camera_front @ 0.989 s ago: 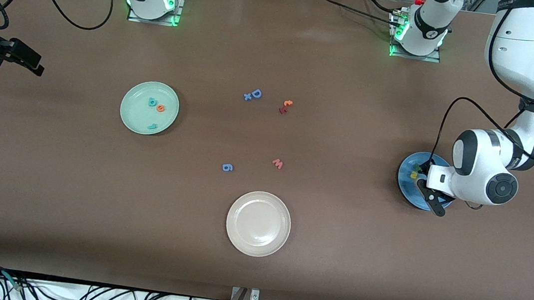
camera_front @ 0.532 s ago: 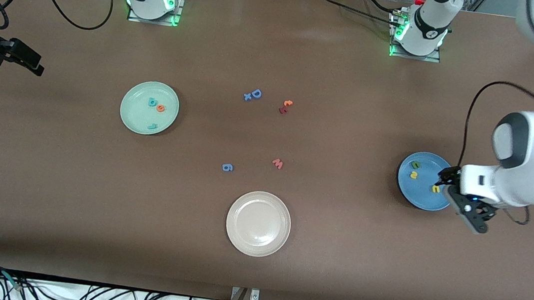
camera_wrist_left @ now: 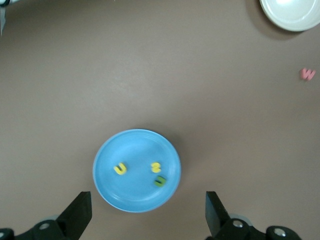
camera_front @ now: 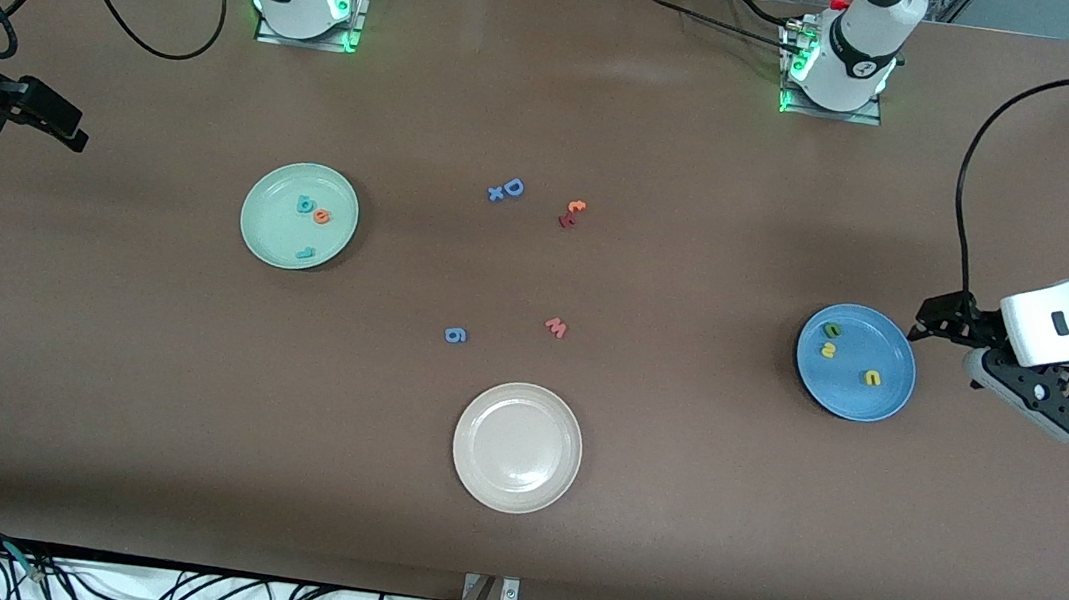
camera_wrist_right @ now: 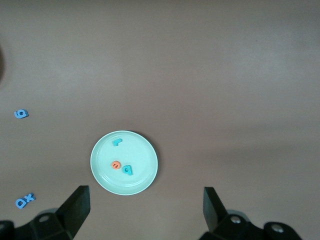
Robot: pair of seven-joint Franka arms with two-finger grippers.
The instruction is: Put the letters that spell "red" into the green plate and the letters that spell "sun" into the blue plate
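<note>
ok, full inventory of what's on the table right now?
green plate: 1, pale mint, toward the right arm's end
letters that spell "red": 3, teal and orange, in the green plate
blue plate: 1, toward the left arm's end
letters that spell "sun": 3, yellow and green, in the blue plate
beige plate: 1, nearest the front camera
loose letters: blue, red-orange, pink, mid-table
left end effector: open, beside the blue plate
right end effector: open, above the green plate
</note>
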